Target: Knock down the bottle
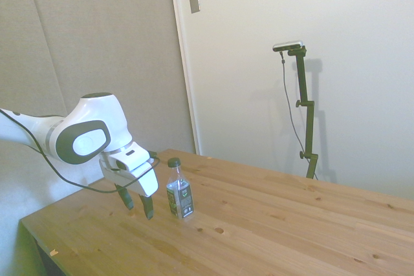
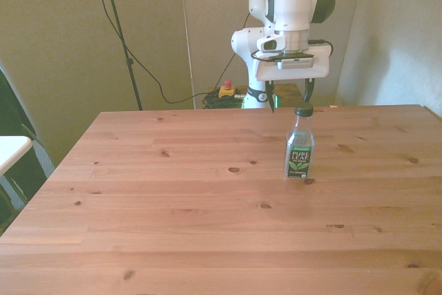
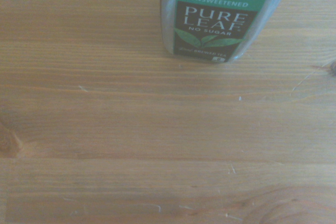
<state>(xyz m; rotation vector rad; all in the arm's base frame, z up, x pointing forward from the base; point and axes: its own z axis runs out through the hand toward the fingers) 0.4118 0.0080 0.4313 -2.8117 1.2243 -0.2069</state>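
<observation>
Bottle (image 1: 179, 189) stands upright on the wooden table (image 1: 272, 224), long axis vertical, dark green cap on top and base flat on the boards. Its green-and-white label faces the front camera and reads "Pure Leaf" in the wrist view (image 3: 218, 22). In the front view it sits right of the table's middle (image 2: 300, 141). Just beside it, on the robot's side, hangs the claw (image 1: 137, 206), fingers pointing down, spread apart and holding nothing. Side view shows a small gap between the nearer finger and the bottle.
</observation>
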